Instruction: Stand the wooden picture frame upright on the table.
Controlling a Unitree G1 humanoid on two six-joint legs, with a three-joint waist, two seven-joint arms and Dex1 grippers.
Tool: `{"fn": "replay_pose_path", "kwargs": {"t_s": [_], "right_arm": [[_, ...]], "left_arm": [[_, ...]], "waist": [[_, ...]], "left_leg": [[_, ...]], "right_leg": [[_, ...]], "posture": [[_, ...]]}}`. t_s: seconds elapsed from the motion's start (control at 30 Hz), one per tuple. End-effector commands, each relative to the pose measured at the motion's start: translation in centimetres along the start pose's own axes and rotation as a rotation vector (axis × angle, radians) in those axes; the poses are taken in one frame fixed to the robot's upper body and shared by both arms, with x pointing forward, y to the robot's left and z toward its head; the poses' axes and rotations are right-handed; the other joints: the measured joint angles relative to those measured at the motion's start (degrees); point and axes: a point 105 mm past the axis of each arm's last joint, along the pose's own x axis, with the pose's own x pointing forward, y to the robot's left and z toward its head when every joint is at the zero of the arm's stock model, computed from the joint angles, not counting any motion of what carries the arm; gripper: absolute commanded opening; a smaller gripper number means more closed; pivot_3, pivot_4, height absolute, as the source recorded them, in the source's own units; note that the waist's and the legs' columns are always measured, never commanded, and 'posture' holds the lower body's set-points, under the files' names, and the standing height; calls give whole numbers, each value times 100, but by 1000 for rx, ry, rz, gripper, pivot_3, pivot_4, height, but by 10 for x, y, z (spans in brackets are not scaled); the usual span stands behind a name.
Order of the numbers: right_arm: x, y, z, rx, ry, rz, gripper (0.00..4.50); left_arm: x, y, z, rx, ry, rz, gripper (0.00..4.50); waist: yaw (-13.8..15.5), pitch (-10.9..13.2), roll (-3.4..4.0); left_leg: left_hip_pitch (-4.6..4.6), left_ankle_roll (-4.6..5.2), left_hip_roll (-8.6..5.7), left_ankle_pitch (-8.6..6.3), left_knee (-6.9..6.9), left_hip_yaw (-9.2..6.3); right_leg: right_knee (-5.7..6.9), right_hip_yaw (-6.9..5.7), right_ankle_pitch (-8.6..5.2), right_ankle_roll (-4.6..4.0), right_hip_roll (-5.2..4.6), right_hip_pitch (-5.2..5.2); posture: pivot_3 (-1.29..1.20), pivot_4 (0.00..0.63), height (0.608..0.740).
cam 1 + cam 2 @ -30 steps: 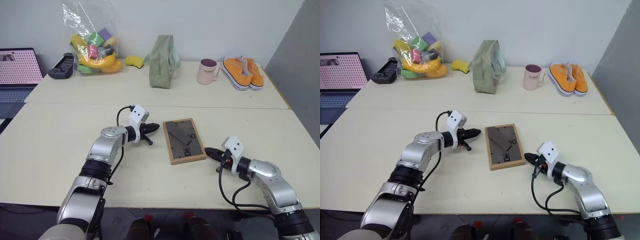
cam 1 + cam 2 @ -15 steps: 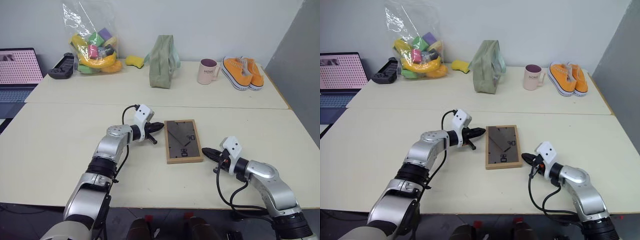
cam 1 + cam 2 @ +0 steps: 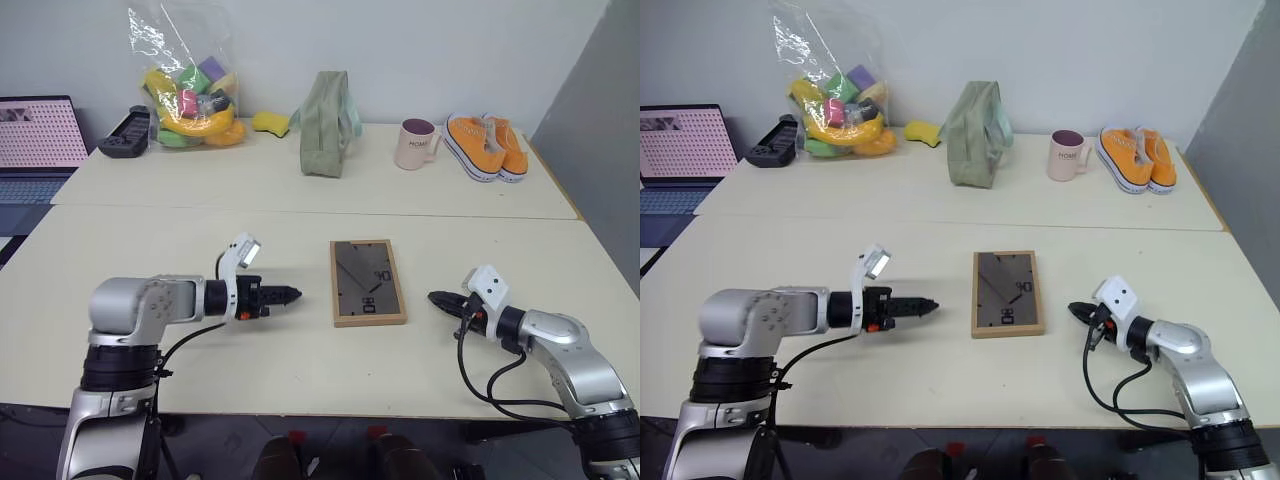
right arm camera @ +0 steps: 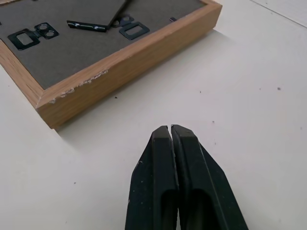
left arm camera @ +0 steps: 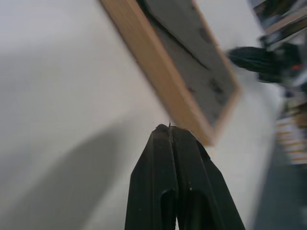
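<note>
- Lying flat, dark grey back up, the small light-wood rectangular picture frame (image 3: 368,282) sits between both grippers, apart from each; stand folded flat against the backing.
- Left gripper (image 3: 292,295): black fingers pressed together, holding nothing, tips pointing at the frame's near long edge.
- Right gripper (image 3: 435,298): fingers likewise closed and empty, just beside the opposite long edge.
- Handling judgement: frame looks light and rigid; glass front likely fragile, so avoid dropping it. Chipped corner visible on the wood (image 4: 79,88).
- Best hold: pinch across a wooden edge rail, after lifting one side.
- Plain cream-beige table (image 3: 150,250) looks smooth; frame may slide when pushed.
- Far beyond both grippers: green bag (image 3: 326,122), pink mug (image 3: 415,143).
</note>
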Motion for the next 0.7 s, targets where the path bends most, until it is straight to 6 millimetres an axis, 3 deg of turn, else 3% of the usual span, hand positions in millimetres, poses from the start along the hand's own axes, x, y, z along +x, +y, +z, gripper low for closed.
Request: {"fn": "replay_pose_path", "kwargs": {"t_s": [0.03,0.3,0.7], "right_arm": [[4,0,10,-49,-31,32,92],[11,12,10,-59,-34,88,92],[11,12,10,-55,-35,88,0]], "left_arm": [[6,-7,3,-97,-72,-63,0],[13,-1,10,-195,-120,-19,0],[13,-8,14,-220,-124,-28,2337]], "waist": [[10,0,0],[28,-1,2],[34,-1,2]], "left_leg": [[1,0,0,0,1,-12],[5,-3,1,1,1,-28],[5,-6,0,3,0,-30]], "right_leg": [[-1,-12,-1,-2,0,8],[-2,-27,-1,-5,-2,20],[-2,-30,-1,-5,-4,23]], "posture": [[0,150,740],[0,150,740],[0,150,740]]}}
